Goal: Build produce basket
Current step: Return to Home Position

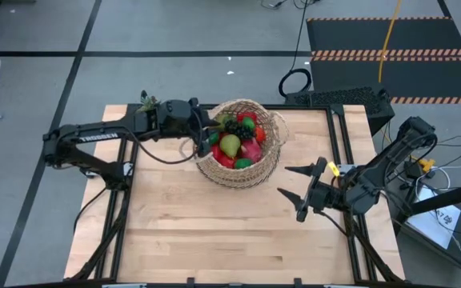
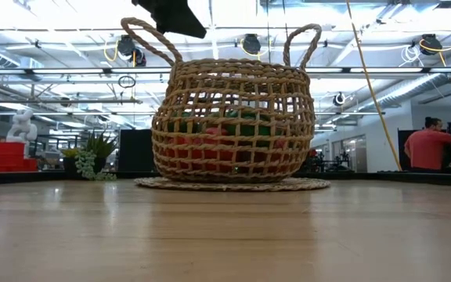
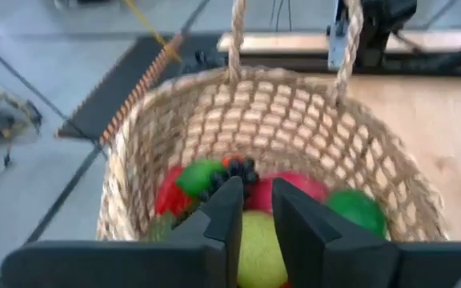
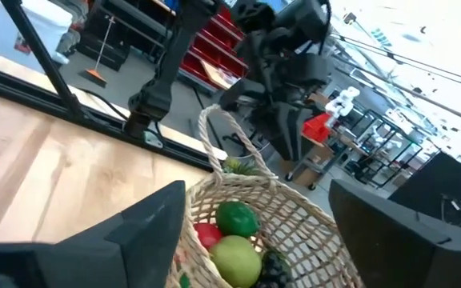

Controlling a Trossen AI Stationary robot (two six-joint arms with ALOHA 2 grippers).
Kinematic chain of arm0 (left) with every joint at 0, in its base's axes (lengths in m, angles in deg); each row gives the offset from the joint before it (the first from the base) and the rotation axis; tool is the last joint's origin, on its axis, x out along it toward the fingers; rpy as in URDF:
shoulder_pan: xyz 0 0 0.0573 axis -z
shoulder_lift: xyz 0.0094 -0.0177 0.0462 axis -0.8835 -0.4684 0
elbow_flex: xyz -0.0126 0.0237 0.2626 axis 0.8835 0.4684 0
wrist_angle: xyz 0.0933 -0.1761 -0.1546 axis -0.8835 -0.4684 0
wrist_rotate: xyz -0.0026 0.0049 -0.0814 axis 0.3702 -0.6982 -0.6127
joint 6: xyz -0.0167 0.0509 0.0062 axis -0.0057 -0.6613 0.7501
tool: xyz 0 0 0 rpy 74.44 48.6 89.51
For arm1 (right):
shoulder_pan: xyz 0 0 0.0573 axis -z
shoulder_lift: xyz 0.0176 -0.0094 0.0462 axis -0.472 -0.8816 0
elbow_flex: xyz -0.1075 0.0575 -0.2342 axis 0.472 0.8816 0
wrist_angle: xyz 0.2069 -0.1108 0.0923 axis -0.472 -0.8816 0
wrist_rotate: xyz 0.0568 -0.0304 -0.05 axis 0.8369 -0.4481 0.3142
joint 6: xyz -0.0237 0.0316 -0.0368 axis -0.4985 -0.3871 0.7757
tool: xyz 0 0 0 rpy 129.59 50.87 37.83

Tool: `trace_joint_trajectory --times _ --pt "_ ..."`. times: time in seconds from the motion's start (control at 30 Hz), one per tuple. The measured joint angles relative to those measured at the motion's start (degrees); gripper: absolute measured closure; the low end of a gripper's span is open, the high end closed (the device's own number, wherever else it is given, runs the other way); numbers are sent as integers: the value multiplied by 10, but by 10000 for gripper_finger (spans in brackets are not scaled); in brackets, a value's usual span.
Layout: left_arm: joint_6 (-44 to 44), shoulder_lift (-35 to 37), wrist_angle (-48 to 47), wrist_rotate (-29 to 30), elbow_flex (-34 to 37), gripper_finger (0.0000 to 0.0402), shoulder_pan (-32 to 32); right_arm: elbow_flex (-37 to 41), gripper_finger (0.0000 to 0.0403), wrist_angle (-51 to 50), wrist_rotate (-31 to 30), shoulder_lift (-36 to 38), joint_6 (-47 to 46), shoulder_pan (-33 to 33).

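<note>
At the far middle of the table [image 1: 214, 232], seen from above, the basket [image 1: 264, 168] holds the produce [image 1: 232, 146] heaped inside, and no fruit lies loose on the wood. The left gripper [image 1: 204, 138] hangs over the basket's left rim. The right gripper [image 1: 292, 184] hovers over bare wood to the near right, fingers spread wide and empty. Judged from this, loading looks finished and only the retreat to rest remains. The left arm would do well to rise first and then draw back left, keeping shy of the small plant [image 1: 146, 101] at the far left edge. The right arm has open board all round it.

From table height, the basket stands upright on a flat woven mat [image 2: 304, 185]. Its two loop handles [image 2: 313, 28] stick up beside a dark piece of the arm at the top, and those loops are the snag to clear. A person [image 2: 429, 147] stands well off in the room at right.

Through the left wrist camera, the fingers sit a narrow gap apart, gripping nothing, right above a pear [image 3: 256, 260] and grapes [image 3: 234, 170].

Through the right wrist camera, the wide-set fingers hold nothing, and the basket lies ahead of them, apart.
</note>
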Motion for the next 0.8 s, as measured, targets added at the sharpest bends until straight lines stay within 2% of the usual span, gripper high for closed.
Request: trace_joint_trajectory --times 0.13,0.3,0.5,0.57,0.67,0.8 --pt "-16 34 73 -13 60 355 0 0 153 -10 0 13 13 0" --pt "-12 115 102 -18 117 394 14 0 258 -55 2 45 8 2" --pt "-8 231 133 -19 191 387 48 29 377 -71 4 93 0 2" --pt "-8 266 159 -29 222 387 57 49 396 -71 4 115 -1 2" --pt "0 314 182 -56 272 393 60 84 391 -52 7 148 -6 5" --pt "14 365 205 -74 329 397 60 127 396 -49 56 194 -41 17"
